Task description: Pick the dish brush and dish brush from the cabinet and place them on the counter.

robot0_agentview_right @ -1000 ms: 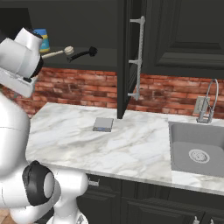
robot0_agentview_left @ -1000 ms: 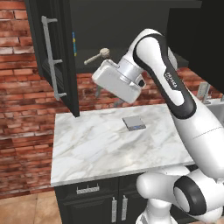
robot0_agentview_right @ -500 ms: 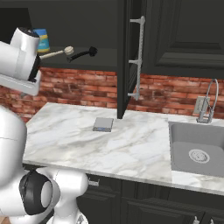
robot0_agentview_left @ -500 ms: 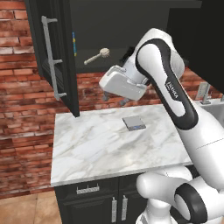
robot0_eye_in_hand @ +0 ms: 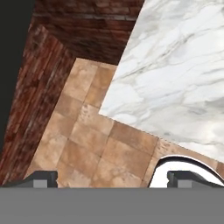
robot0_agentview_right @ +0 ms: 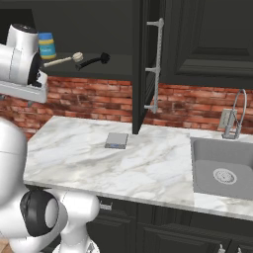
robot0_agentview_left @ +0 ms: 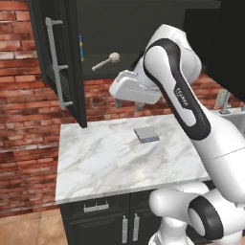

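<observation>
White marble with grey veins makes up the counter [robot0_agentview_left: 110, 162], and we see a flat grey pad [robot0_agentview_right: 116, 140] lying on it toward the far edge. Above it the black cabinet [robot0_agentview_left: 64, 52] stands with its door swung open. On its dark shelf lies the cream brush [robot0_agentview_left: 107, 61], with its disc head to the right and its handle to the left; just to its right in the right base view lies the black brush [robot0_agentview_right: 94, 61]. A blue and yellow container [robot0_agentview_right: 47, 45] stands on the shelf's left. Our gripper [robot0_eye_in_hand: 111, 177] hangs over the counter's near left corner, below the shelf, fingertips [robot0_eye_in_hand: 41, 178] spread wide with nothing between them, apart from both brushes.
</observation>
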Robot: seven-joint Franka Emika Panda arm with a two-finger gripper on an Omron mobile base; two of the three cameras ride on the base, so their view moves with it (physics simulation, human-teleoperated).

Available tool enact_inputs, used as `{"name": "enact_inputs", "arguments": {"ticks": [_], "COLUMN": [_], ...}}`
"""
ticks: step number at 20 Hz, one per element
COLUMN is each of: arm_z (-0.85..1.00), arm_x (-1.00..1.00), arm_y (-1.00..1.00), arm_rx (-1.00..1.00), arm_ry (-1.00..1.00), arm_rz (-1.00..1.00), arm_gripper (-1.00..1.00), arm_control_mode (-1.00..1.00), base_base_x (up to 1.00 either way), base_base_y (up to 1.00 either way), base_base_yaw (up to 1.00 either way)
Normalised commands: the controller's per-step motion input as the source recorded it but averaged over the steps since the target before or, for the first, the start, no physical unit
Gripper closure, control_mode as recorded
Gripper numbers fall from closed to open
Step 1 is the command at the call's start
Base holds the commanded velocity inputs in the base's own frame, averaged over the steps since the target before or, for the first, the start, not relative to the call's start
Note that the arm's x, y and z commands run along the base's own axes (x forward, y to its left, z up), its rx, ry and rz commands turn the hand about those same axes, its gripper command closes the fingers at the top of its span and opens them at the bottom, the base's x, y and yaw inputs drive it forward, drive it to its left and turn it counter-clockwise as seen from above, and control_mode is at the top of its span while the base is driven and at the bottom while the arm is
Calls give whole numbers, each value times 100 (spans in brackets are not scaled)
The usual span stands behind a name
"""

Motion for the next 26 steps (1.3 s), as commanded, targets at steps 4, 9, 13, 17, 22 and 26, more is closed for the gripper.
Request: {"name": "enact_inputs", "arguments": {"ticks": [4, 9, 13, 17, 22, 26], "arm_z": [-16, -12, -6, 0, -1, 0], "arm_x": [0, 1, 2, 0, 9, 3], "arm_y": [2, -5, -17, -14, -28, -24], "arm_rx": [-10, -5, -5, -7, -9, -10], "arm_ry": [0, 0, -4, -8, -3, -4], "arm_rz": [0, 0, 0, 0, -6, -8], "arm_gripper": [-100, -100, -100, -100, -100, -100], "arm_control_mode": [-100, -100, -100, -100, -100, -100], "base_base_x": [0, 0, 0, 0, 0, 0], "base_base_y": [0, 0, 0, 0, 0, 0], "base_base_yaw": [0, 0, 0, 0, 0, 0]}}
